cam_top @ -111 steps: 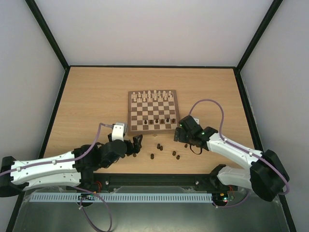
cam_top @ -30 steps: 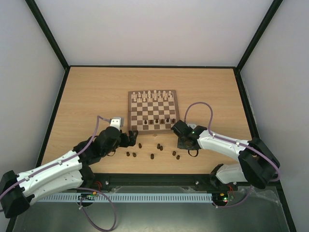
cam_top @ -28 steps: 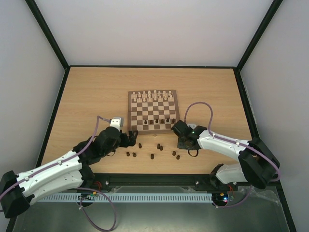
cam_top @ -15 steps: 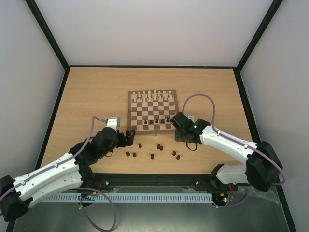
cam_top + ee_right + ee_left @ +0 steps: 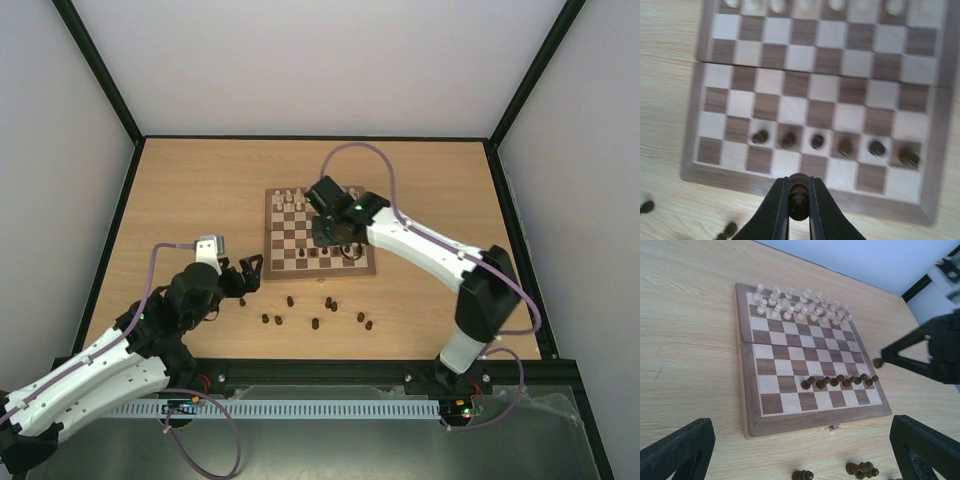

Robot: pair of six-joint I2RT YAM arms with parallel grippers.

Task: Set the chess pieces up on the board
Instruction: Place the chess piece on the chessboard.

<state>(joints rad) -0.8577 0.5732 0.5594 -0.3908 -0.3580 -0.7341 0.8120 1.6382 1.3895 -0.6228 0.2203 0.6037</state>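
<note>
Chess pieces (image 5: 816, 141) lined the board's (image 5: 740, 181) near edge. Both my wrist views showed the right gripper (image 5: 799, 187) pinching one; the left gripper (image 5: 243, 274) hung spread.

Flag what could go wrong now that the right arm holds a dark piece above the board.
1. The right gripper pinches the dark piece only near its fingertips, so it could slip or twist out on the way down.
2. The row of dark pieces stands close together on the board; lowering next to it could topple one.
</note>
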